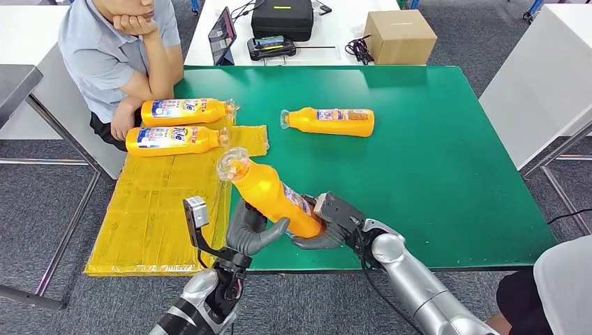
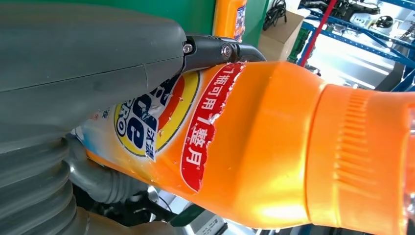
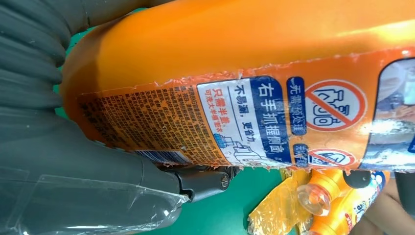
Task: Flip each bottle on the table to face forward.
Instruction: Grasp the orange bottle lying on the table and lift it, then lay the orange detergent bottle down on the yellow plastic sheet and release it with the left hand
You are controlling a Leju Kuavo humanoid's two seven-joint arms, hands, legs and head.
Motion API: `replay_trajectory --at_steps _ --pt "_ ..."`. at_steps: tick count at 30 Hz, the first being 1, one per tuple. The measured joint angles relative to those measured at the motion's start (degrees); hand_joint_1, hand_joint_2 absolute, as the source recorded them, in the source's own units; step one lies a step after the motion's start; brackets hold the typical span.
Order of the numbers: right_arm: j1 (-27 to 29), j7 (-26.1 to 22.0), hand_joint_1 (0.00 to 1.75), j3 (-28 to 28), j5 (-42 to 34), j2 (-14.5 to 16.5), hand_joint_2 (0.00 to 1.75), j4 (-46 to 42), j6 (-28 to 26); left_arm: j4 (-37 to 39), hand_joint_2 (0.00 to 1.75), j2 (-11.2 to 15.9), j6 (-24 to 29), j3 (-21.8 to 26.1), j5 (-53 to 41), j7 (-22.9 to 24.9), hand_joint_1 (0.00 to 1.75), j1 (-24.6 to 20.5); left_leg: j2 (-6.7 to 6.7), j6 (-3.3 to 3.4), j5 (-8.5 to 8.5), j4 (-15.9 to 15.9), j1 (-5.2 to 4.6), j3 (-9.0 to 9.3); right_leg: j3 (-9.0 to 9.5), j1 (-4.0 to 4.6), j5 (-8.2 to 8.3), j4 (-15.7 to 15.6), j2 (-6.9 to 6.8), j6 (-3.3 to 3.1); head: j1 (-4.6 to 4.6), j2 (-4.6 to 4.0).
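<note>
Four orange bottles: three lie flat, one gripped by left hand and right hand fingers.

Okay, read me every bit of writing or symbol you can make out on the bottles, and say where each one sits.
"1瓶可用1整月": red strip on the held bottle, front label.
"右手抓握侧面": blue panel on its back label.
"不易漏, 更省力": beside that panel.
Two red crossed-out circle signs: same back label.
Fine print and barcode there: too small.
Labels of two bottles on the yellow sheet and the far bottle: blurred.
</note>
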Motion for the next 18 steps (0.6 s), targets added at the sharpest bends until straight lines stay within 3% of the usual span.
replay_trajectory --at_steps 2,6,18 --pt "-0.1 -0.1 1.75 0.2 0.0 0.1 1.75 0.4 -0.1 -0.2 1.75 0.0 -0.4 0.0 0.2 0.1 0.02 0.1 0.00 0.00 0.00 0.0 0.00 0.00 0.00 0.00 0.00 0.0 0.00 0.00 0.00 0.00" --pt "-0.3 -0.4 1.75 0.6 0.0 0.4 1.75 1.3 0.0 -0.2 1.75 0.0 -0.8 0.0 0.6 0.1 1.70 0.1 0.00 0.00 0.00 0.0 0.00 -0.01 -0.01 0.00 0.00 0.0 0.00 0.00 0.00 0.00" --pt "-0.7 -0.9 1.75 1.6 -0.9 0.8 1.75 2.7 1.0 -0.1 1.75 0.0 -0.8 0.1 0.0 -0.2 1.75 0.0 0.00 0.00 0.00 0.0 0.00 0.00 -0.01 0.00 0.00 0.0 0.00 0.00 -0.01 0.00"
